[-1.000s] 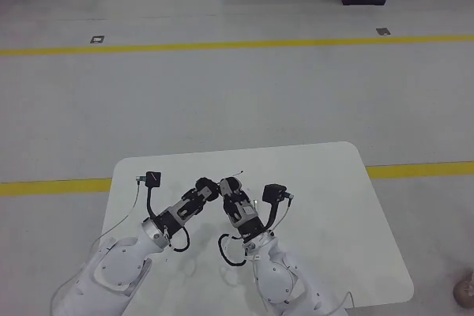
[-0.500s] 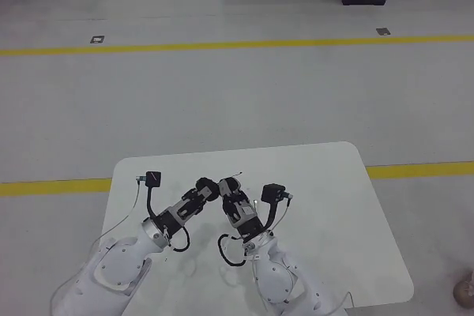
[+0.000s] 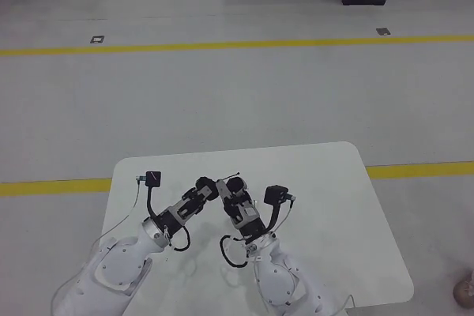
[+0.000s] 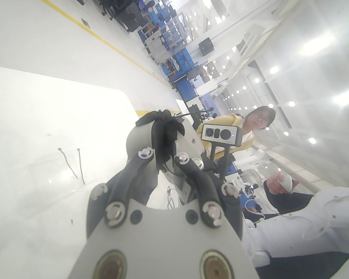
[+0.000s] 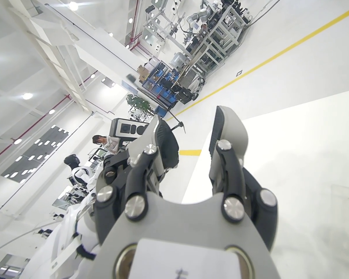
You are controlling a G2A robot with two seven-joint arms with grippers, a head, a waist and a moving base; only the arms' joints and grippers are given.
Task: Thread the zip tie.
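Top view: thin, straight black zip tie (image 3: 234, 174)

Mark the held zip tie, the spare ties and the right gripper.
zip tie (image 4: 187, 114): left wrist view, thin free end.
spare ties (image 4: 81, 166): left wrist view, straighter tie's shaft.
right gripper (image 5: 189, 113): right wrist view, midway between fingertips.

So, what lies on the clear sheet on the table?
Two thin dark ties lie side by side on the clear sheet. The left gripper covers the sheet's nearest edge, so whatever lies there cannot be seen.
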